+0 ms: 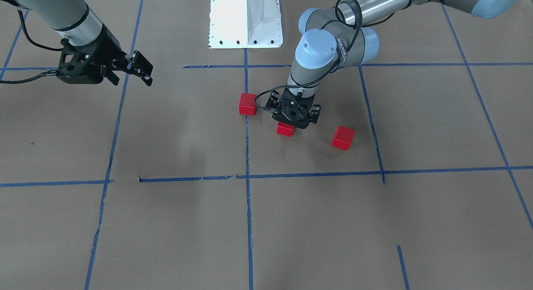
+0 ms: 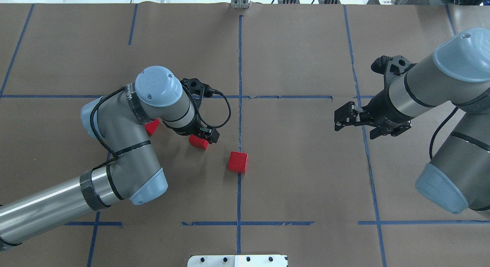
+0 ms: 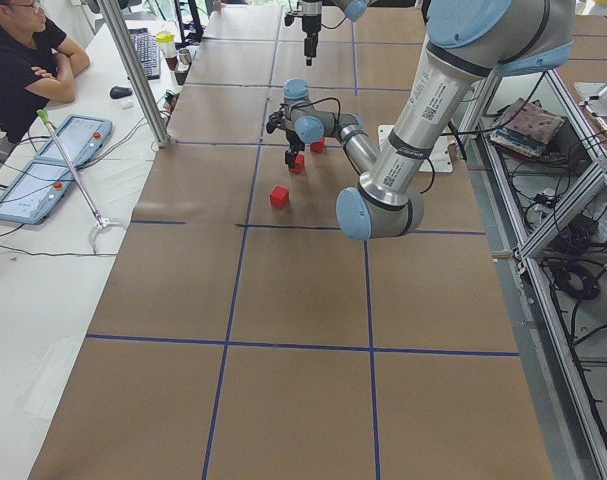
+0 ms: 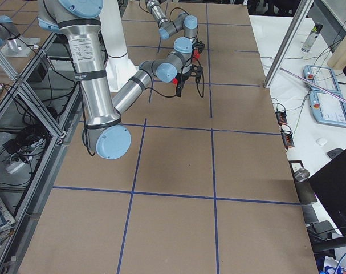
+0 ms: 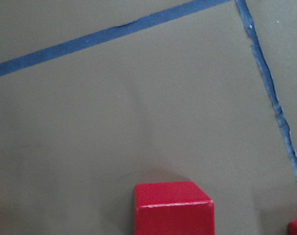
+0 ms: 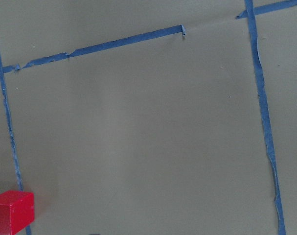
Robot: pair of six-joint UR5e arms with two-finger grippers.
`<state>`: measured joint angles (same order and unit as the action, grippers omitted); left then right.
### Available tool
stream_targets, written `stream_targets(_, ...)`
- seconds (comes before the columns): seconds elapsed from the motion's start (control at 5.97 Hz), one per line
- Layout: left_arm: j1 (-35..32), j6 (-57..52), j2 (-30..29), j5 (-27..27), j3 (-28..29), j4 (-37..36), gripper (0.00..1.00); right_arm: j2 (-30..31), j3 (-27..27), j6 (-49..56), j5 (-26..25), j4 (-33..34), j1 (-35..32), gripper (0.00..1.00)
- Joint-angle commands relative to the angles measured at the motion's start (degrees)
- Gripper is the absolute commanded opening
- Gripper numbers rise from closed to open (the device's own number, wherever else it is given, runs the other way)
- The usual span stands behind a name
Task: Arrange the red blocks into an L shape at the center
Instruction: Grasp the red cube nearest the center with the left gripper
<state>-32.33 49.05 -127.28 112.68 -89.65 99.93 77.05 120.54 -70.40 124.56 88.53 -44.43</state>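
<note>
Three red blocks lie in the middle grid cells. One red block (image 1: 247, 104) (image 2: 237, 162) sits against the vertical blue tape line (image 2: 240, 67). A second (image 1: 343, 137) (image 2: 152, 126) lies to my left, partly hidden by the left arm in the overhead view. My left gripper (image 1: 291, 124) (image 2: 202, 140) points straight down, open above the third block (image 1: 285, 129) (image 2: 198, 141), which also fills the bottom of the left wrist view (image 5: 172, 208). My right gripper (image 1: 131, 77) (image 2: 354, 126) is open and empty, held above the paper far to the right.
The white robot base plate (image 1: 245, 19) stands at the near middle edge. An operator (image 3: 23, 60) sits beside the table's far side with tablets (image 3: 53, 165). Metal posts (image 3: 143, 70) stand at that edge.
</note>
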Motion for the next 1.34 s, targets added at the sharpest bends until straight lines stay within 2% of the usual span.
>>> stream_targets(0.0, 0.16, 0.08, -2.00, -1.66, 3.06, 0.18, 0.90, 0.03, -0.04, 0.00, -0.20, -0.03, -0.04, 1.00)
stream_targets(0.17, 0.16, 0.08, -2.09, -1.85, 3.16, 0.09, 0.65, 0.03, -0.12, 0.00, -0.20, -0.03, -0.04, 1.00)
stream_targets(0.34, 0.16, 0.00, -2.01, -1.85, 3.16, 0.09, 0.20, 0.12, -0.13, 0.00, -0.29, -0.03, -0.04, 1.00)
stream_targets(0.5, 0.07, 0.08, -3.22, -1.85, 3.16, 0.00, 0.00, 0.12, -0.04, 0.00, -0.29, -0.03, -0.04, 1.00)
stream_targets(0.84, 0.16, 8.74, -8.39, -2.81, 4.90, -0.52, 0.00, 0.99, 1.01, 0.17, 0.42, 0.15, -0.48, 1.00)
stream_targets(1.01, 0.25, 10.26, -14.34, -4.47, 11.97, -0.35, 0.00, 1.35, 0.93, 0.17, 0.42, 0.15, -0.83, 1.00)
stream_targets(1.17, 0.42, 11.76, -14.92, -4.49, 12.91, -0.26, 0.00, 1.44, 1.02, 0.17, 0.42, 0.15, -0.83, 1.00)
